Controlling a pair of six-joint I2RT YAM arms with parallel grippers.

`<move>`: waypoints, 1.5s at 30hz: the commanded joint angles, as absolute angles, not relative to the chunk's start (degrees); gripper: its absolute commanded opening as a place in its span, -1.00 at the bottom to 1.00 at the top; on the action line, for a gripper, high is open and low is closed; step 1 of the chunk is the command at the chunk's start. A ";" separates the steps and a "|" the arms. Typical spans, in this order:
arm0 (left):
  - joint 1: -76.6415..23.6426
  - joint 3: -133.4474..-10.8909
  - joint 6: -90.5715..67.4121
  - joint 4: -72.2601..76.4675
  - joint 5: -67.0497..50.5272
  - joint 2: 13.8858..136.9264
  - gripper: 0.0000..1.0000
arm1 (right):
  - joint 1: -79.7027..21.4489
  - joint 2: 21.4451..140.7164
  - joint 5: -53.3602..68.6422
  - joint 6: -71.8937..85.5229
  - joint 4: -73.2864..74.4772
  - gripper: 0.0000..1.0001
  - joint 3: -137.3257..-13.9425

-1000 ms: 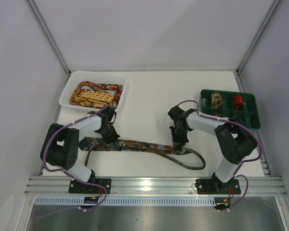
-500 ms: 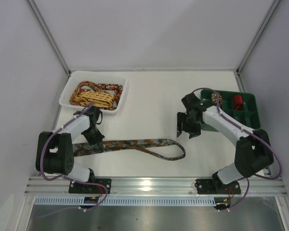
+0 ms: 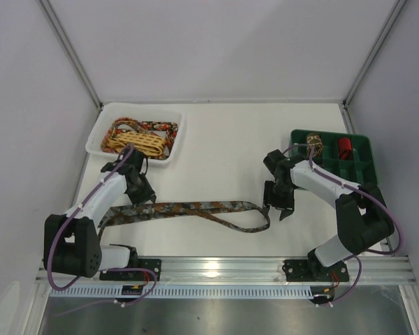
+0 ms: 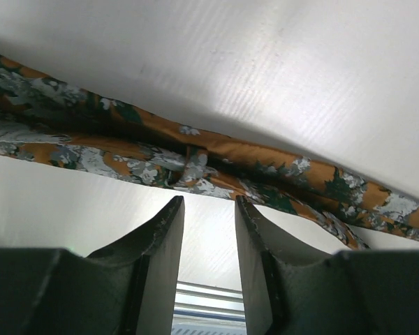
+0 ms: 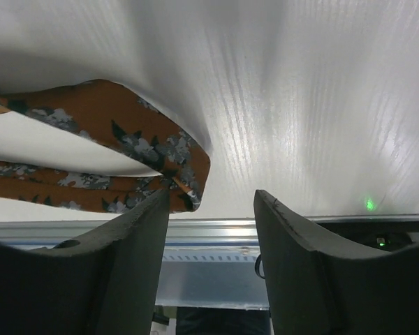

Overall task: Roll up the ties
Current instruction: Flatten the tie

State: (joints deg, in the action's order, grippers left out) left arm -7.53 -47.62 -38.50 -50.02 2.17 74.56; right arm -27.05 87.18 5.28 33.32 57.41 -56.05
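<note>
Inspection of the work area found the mottled brown-and-orange tie (image 3: 188, 207) lying flat on the desk (image 3: 216, 139), running left to right across the near half and bent back on itself in a loop at its right end. My left arm (image 3: 105, 192) stood over the left part of the strip. The left jaws were parted, with nothing between them, and the left wrist view showed the fabric just beyond the tips. My right arm (image 3: 321, 181) stood at the loop. The right jaws were likewise parted and empty, and the fold of the tie lay just beside the left finger in the right wrist view. I judged this placement deliberate: one arm at each end lets the strip be straightened before coiling begins. No rolling of this tie was evident. The white tray (image 3: 98, 136) at the far left held a yellow lattice tie (image 3: 136, 143) and a red-floral tie (image 3: 160, 127), both unrolled. The green tray (image 3: 359, 157) at the right held a mottled coil (image 3: 314, 145) and a red coil (image 3: 343, 146) in separate compartments, which I took to be the store for finished rolls.
</note>
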 commanded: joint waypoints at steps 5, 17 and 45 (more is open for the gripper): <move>-10.63 -51.94 -36.83 -48.60 0.53 72.78 -0.16 | -27.86 90.61 3.26 35.77 58.27 0.03 -57.13; -12.57 -53.53 -30.85 -48.25 0.70 71.81 -0.08 | -30.85 100.72 -3.42 33.31 76.51 -1.00 -69.94; -18.19 -55.63 -28.57 -46.93 -2.29 76.72 -0.07 | -29.27 130.78 -16.24 25.93 85.96 -0.82 -88.85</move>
